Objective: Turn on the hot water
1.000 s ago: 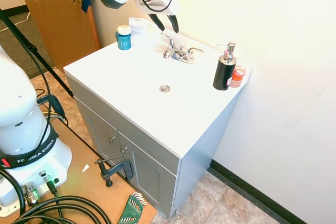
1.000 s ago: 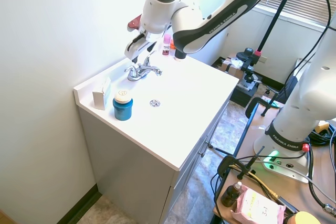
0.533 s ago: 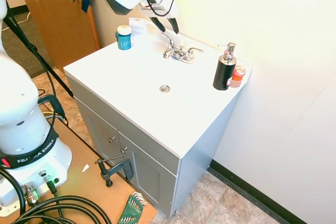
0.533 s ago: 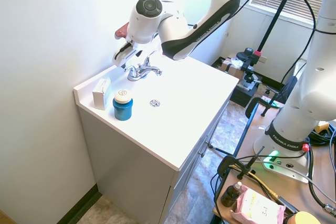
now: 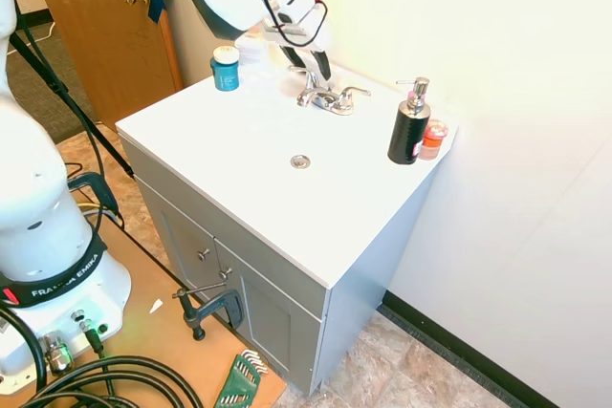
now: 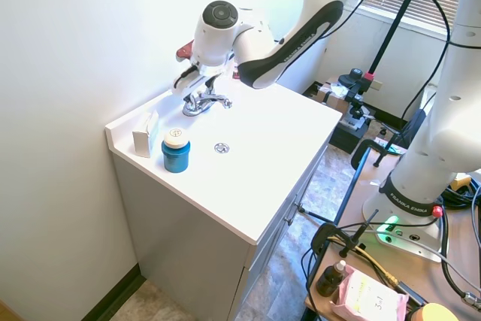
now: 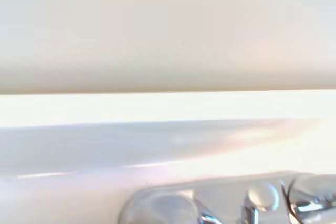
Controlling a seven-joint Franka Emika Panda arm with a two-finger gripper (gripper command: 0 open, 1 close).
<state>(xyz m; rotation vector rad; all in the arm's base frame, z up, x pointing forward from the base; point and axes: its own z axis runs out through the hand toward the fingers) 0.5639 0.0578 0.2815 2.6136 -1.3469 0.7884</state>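
Note:
The chrome two-lever faucet [image 5: 328, 99] stands at the back of the white vanity top [image 5: 239, 155]. Its left-hand lever, the hot water control [image 5: 308, 78], sticks up beside the spout; the twin right-hand lever [image 5: 353, 93] points the other way. No water is running. My gripper [image 5: 311, 64] hangs right over the left lever, open, with its dark fingertips at about the height of the lever's top. From the other side the gripper [image 6: 197, 84] sits just above the faucet [image 6: 203, 103]. The blurred wrist view shows chrome faucet parts [image 7: 226, 205] under the pale wall.
A black pump soap bottle [image 5: 409, 126] and a small orange bottle [image 5: 433, 139] stand at the counter's right rear corner. A teal jar [image 5: 226, 69] and a small white box [image 6: 146, 134] sit left of the faucet. The drain [image 5: 300, 161] lies mid-counter. The wall is close behind.
The gripper has come down from above the faucet until its fingertips are at the left lever. The levers look unmoved.

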